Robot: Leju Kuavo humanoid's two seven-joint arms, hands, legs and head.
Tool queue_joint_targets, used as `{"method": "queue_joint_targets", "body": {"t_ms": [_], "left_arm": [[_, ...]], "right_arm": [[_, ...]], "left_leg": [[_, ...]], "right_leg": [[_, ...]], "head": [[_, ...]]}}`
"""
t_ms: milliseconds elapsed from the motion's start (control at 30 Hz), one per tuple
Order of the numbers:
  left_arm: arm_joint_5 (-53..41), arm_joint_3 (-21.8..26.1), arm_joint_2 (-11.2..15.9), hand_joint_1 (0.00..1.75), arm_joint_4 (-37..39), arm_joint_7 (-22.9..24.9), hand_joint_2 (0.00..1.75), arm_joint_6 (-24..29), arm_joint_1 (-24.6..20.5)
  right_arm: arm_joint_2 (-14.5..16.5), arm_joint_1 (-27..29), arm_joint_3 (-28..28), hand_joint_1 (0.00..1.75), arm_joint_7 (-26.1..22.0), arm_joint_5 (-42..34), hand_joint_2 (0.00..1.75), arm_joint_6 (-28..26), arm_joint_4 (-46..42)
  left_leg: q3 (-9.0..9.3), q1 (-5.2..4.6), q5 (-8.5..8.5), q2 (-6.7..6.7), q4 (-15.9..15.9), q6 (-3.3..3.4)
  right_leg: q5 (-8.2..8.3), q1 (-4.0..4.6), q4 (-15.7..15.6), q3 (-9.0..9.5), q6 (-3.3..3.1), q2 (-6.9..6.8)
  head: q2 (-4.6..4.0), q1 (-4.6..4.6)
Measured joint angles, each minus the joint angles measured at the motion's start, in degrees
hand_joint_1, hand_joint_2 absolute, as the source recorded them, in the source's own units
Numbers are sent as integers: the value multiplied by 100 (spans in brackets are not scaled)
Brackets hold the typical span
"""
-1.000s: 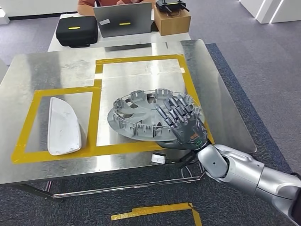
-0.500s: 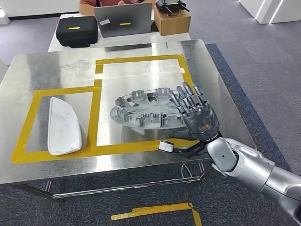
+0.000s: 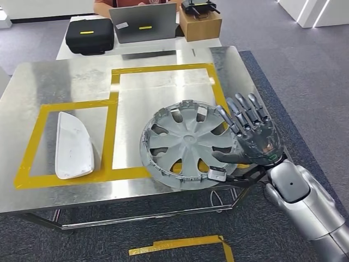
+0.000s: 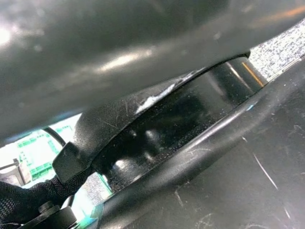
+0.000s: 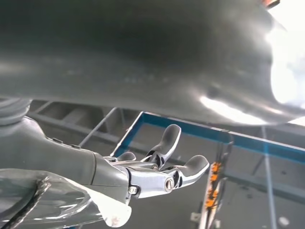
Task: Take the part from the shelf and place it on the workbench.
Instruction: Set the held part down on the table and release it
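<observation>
**Entry: hubcap down on the bench, my right hand letting go**

Item 1, hubcap (image 3: 187,143). Grey, spoked, round. It is lying just to the left of my right hand (image 3: 251,139), inner side up, inside the larger yellow tape outline (image 3: 164,69) on the bench (image 3: 49,76). Its near rim is reaching the bench's front edge and may be overhanging slightly; I cannot tell for certain. I judge it is resting there because that taped frame is marking the drop zone for this part.

Item 2, my right hand. It is hovering at the hubcap's right rim, palm facing the part, fingers (image 3: 242,109) spread and pointing away from me, gripping nothing. The thumb is sitting close to the rim, whether touching or just apart I cannot say. The wrist view is showing fingers (image 5: 169,138) splayed in open air under a grey surface, which agrees. I judge the hand is opening wide so the rim is not dragged along.

Item 3, my left hand. Its wrist view is showing dark blurred surfaces, so I cannot tell its state.

Item 4, white cover (image 3: 73,144). It is lying far to my hand's left, in the smaller taped frame, well apart from the hubcap.

Item 5, beyond my fingers: a black case (image 3: 88,34), a laptop (image 3: 142,23), a box (image 3: 200,23), and a person behind them.

Status, as I judge it: placement is nearly complete.
</observation>
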Motion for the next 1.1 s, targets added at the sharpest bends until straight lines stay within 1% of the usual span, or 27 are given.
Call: {"method": "queue_joint_targets", "body": {"t_ms": [67, 167, 233, 333, 467, 733, 1100], "left_arm": [[7, 1, -1, 0, 0, -5, 0, 1, 4], [22, 2, -3, 0, 0, -11, 0, 1, 4], [26, 2, -4, 0, 0, -12, 0, 1, 4], [28, 2, -4, 0, 0, -12, 0, 1, 4], [28, 3, -7, 0, 0, -12, 0, 3, 2], [28, 27, -7, 0, 0, -19, 0, 6, 2], [28, 35, -10, 0, 0, -97, 0, -3, 2]], "right_arm": [[297, 237, -626, 0, -394, -1, 0, 0, -149], [655, 465, -1293, 0, -688, -2, 0, 0, -323], [818, 557, -1591, 0, -785, -2, 0, 0, -407], [965, 636, -1875, 0, -831, 0, 0, 0, -492], [1076, 697, -2052, 0, -843, 1, 0, 0, -549], [1238, 724, -2231, 0, -946, 2, 0, 0, -611], [1328, 731, -2296, 0, -1118, 3, 0, 0, -620]], "left_leg": [[0, 0, 0, -1, 0, 0], [2, 0, 1, 1, 0, 0], [2, 0, 1, 1, 0, 0], [2, -1, 2, 2, 1, 0], [2, -2, 1, 2, 3, 0], [3, -1, 1, 2, 3, 0], [2, -1, 1, 2, 4, 0]], "right_leg": [[0, 0, 0, 0, 0, -1], [0, 0, 0, 1, 0, 4], [0, 0, 0, 1, 1, 4], [1, 0, 0, 2, 1, 5], [1, 0, 0, 2, 1, 6], [1, -1, 0, 1, 1, 6], [1, 0, 0, 1, 1, 7]], "head": [[0, 0], [0, 0], [0, 0], [0, 1], [0, 2], [0, 0], [0, 0]]}}
